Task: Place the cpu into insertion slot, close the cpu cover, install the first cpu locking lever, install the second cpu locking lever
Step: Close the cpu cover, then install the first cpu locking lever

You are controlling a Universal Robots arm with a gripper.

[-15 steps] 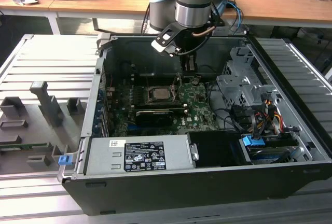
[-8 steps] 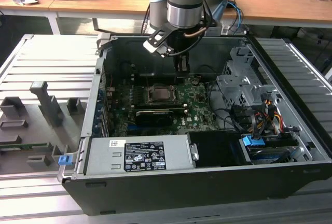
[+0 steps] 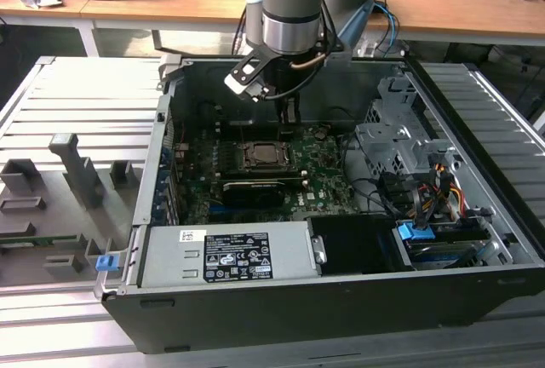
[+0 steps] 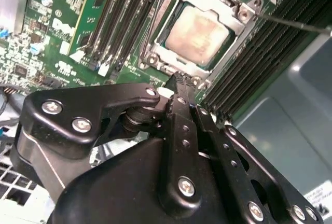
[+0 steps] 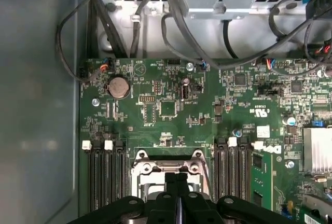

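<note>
Claw (image 3: 290, 119) first: in the exterior view it hangs from the one arm inside the open computer case (image 3: 341, 321), just over the motherboard (image 3: 328, 182) and close beside the insertion slot (image 3: 244, 160). We count one cpu (image 3: 266, 155), lying in that slot. The case also holds one grey power supply (image 3: 226, 255) along its near wall and one metal drive cage (image 3: 396, 142) toward the exterior view's right. It rests on a ribbed grey metal table (image 3: 77, 104), with wooden desks (image 3: 170, 6) beyond.

In the second wrist view we see the claw (image 4: 179, 79) with its two fingers pressed together and nothing between them, the tip close to one edge of the slot. The cpu (image 4: 199, 32) shows its pale face through the square opening of the cpu cover (image 4: 158, 35), which lies flat around it. Long black memory slots (image 4: 124, 22) flank both sides.

In the first wrist view the joined fingers (image 5: 170, 185) point at the socket's silver frame. One coin battery (image 5: 118, 85) sits on the green board, and black cables (image 5: 179, 16) run beyond its edge.
</note>
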